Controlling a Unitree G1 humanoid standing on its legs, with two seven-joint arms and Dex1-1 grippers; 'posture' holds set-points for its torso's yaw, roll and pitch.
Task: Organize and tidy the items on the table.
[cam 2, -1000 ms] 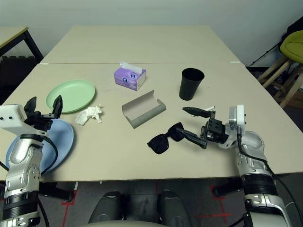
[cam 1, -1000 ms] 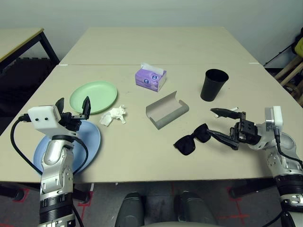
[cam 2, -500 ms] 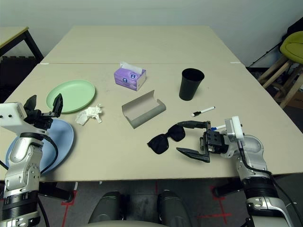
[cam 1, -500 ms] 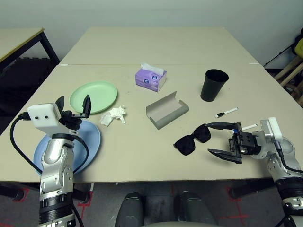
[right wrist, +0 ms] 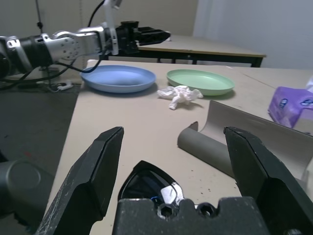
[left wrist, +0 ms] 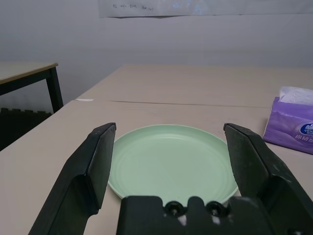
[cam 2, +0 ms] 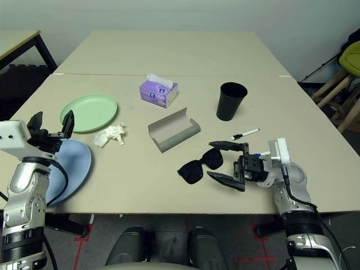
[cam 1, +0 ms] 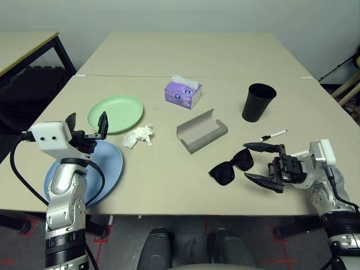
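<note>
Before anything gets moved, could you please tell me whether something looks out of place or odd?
The grey glasses case lies open and empty mid-table, with the black sunglasses outside it. The crumpled white tissue beside the green plate looks like litter.

The left plates are pale green (cam 1: pixel 116 113) and light blue (cam 1: pixel 113 172). The tissue box (cam 1: pixel 183 93) is purple with white and blue marks; the crumpled tissue (cam 1: pixel 138 136), white. Case (cam 1: pixel 201 133) grey, sunglasses (cam 1: pixel 233 166) and cup (cam 1: pixel 259 102) black, surface (cam 1: pixel 163 191) plain beige.
</note>
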